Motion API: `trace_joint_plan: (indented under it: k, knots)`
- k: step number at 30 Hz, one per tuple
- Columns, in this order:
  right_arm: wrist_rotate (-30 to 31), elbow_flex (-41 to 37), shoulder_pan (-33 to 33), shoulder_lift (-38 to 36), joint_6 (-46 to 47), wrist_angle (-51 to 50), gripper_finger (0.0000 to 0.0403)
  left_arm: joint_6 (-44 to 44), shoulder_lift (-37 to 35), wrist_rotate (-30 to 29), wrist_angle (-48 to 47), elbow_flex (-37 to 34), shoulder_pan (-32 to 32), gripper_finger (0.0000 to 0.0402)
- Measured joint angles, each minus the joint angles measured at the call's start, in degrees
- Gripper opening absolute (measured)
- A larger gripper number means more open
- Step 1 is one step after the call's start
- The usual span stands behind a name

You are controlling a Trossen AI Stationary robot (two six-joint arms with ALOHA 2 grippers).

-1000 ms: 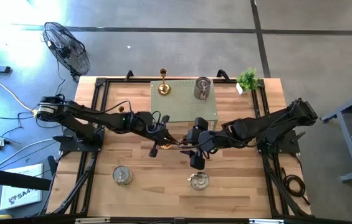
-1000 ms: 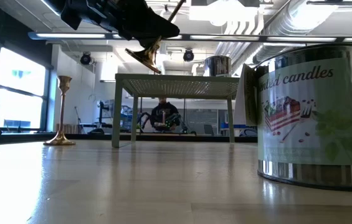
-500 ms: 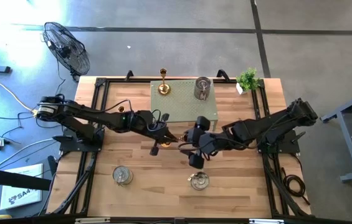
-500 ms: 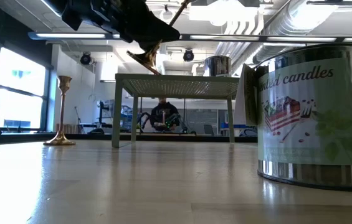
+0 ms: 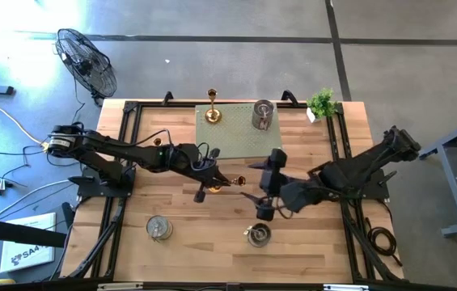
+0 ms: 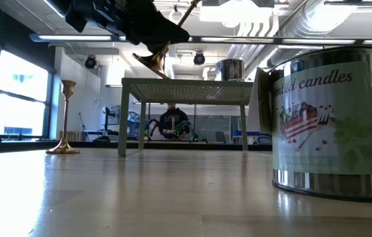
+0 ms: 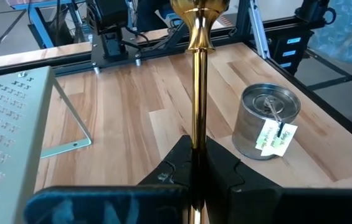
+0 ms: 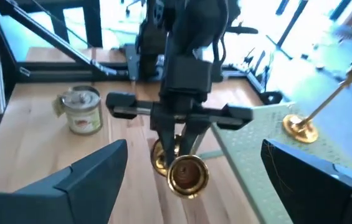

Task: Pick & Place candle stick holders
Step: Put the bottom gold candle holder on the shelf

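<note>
High view shows us a gold candle stick holder (image 5: 220,182) held up over the middle of the table (image 5: 179,214). It is tilted, with its long stem rising steeply from left to right. Its round base (image 5: 200,195) is on the left and its cup end (image 5: 240,179) points at the right arm. The left gripper (image 5: 214,181) is squeezed tight on the thin stem. In the left wrist view we see the stem (image 7: 197,93) go straight out from between the two dark fingers (image 7: 169,171).

The right gripper (image 5: 254,200) hangs just beside the cup end, not touching it, and its fingers are wide apart.

Another gold holder (image 5: 212,111) stands upright on the mesh shelf (image 5: 236,137) by the far edge, near a silver tin (image 5: 263,115). Two more tins (image 5: 160,229) (image 5: 259,234) sit near the front edge. A little green plant (image 5: 322,103) is at the far right corner.
</note>
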Motion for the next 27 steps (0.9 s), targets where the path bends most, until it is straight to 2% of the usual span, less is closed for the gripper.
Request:
trace_joint_plan:
  k: [11,16,27]
  knots:
    - [13.43,0.0,9.92,-1.88,-0.18,-0.21,0.0362,0.72,-5.75,0.83,0.34,0.04,0.0,0.0007]
    - [16.45,0.0,13.01,-1.88,1.84,-1.56,0.0362,1.83,-9.84,0.77,0.32,0.04,0.0,0.0007]
    - [21.62,0.0,16.63,-1.86,9.44,-6.21,0.0362,4.97,-16.37,-7.09,-2.16,0.04,0.04,0.0007]
